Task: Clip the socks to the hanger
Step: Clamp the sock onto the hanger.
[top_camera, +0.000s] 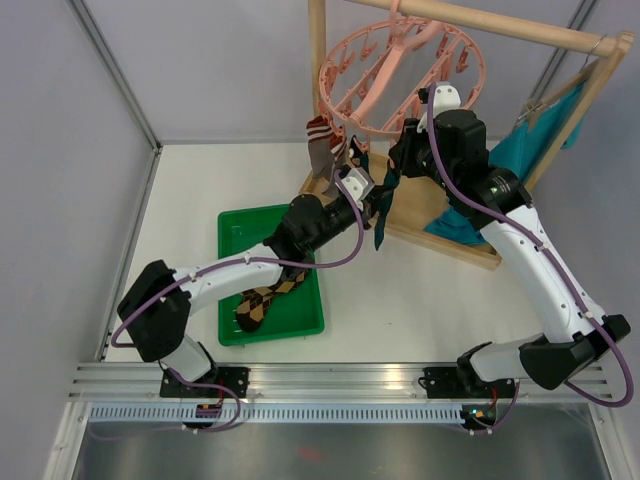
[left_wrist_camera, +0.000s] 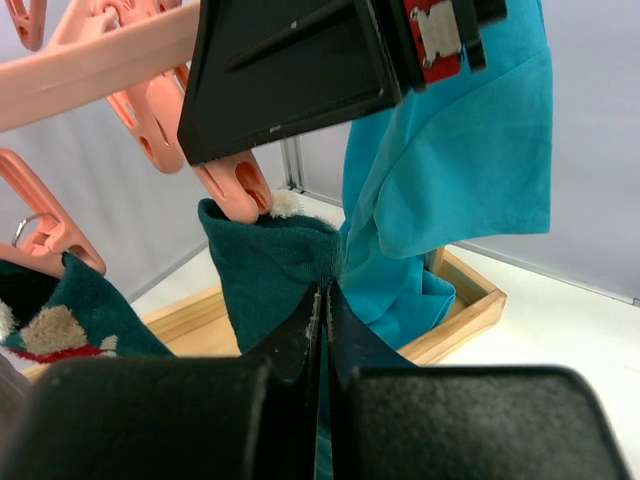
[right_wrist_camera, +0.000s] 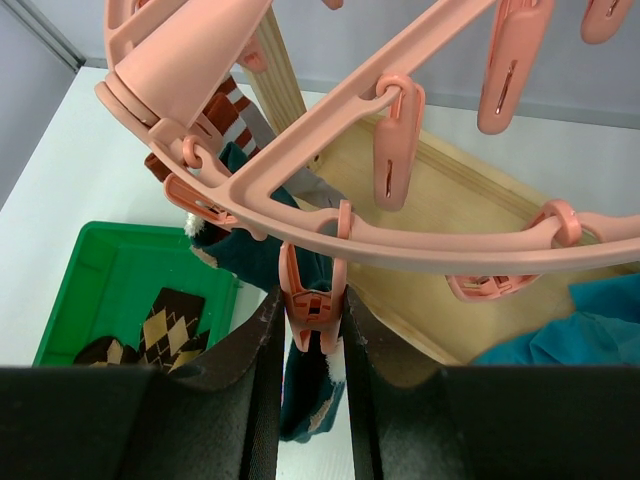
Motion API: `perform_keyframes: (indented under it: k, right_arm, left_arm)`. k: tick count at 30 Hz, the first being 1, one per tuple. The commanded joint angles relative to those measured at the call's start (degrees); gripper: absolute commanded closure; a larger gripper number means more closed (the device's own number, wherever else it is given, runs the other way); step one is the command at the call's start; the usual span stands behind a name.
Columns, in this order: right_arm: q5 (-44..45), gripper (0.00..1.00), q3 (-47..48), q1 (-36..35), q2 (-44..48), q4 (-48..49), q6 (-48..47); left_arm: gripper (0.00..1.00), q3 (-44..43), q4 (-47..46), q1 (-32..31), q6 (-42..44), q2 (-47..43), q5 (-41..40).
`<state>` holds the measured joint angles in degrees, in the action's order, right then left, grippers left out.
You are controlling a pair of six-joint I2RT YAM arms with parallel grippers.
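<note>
The pink round hanger [top_camera: 400,70] hangs from the wooden rail. My left gripper [top_camera: 372,195] is shut on a dark teal sock [top_camera: 383,218] and holds its top edge up under the ring; in the left wrist view [left_wrist_camera: 325,290] the jaws pinch the sock [left_wrist_camera: 265,275]. My right gripper [top_camera: 408,142] is shut on a pink peg [right_wrist_camera: 315,300], its fingers [right_wrist_camera: 265,350] pressing both sides. The peg's tips [left_wrist_camera: 240,190] touch the sock's top edge. A grey-brown striped-cuff sock [top_camera: 322,145] and another teal sock [left_wrist_camera: 60,320] hang clipped. The argyle sock [top_camera: 262,300] lies in the tray.
A green tray [top_camera: 300,325] sits on the table at the left. The wooden rail frame [top_camera: 318,80] with its base [top_camera: 455,245] stands at the back. A bright teal cloth [top_camera: 530,150] hangs on its right side. Grey walls enclose the table.
</note>
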<state>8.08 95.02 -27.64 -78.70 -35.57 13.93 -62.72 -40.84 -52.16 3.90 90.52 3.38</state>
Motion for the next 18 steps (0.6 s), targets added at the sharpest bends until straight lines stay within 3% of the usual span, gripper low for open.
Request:
perform_keyframes:
  k: [1,18]
  right_arm:
    - [0.5,1.00,1.7,-0.2,-0.4,-1.3,0.4]
    - [1.2,1.00,2.2,-0.2,0.1,-1.6,0.3]
  left_arm:
    - [0.98,-3.2,-1.8,-0.2,2.0,0.9,0.0]
    - [0.98,-4.1,0.1,-0.3,0.8,1.9,1.0]
